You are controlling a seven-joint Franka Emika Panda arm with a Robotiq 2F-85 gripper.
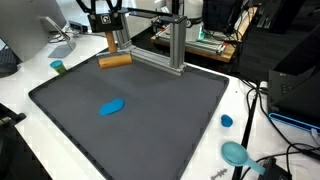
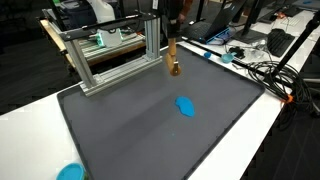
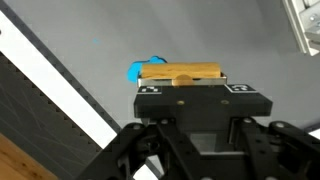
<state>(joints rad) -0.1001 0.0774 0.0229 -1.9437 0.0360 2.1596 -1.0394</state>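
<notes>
My gripper [image 1: 114,54] is shut on a tan wooden roller [image 1: 115,61] and holds it high over the far edge of the dark grey mat [image 1: 160,135], beside the aluminium frame. In an exterior view the gripper [image 2: 170,23] hangs straight down with the roller [image 2: 174,69] at its tip. In the wrist view the roller [image 3: 180,73] lies crosswise beyond the gripper [image 3: 181,82], whose body hides the fingertips. A flat blue oval piece [image 1: 112,107] lies on the mat nearer the middle, apart from the roller; it also shows in the other exterior view [image 2: 185,105] and the wrist view [image 3: 143,69].
An aluminium frame [image 1: 176,45] [image 2: 110,55] stands along the mat's far edge, close to the gripper. On the white table around the mat lie a small blue cap [image 1: 227,121], a teal scoop [image 1: 235,153] and a teal cup [image 1: 58,67]. Cables [image 2: 270,75] trail off one side.
</notes>
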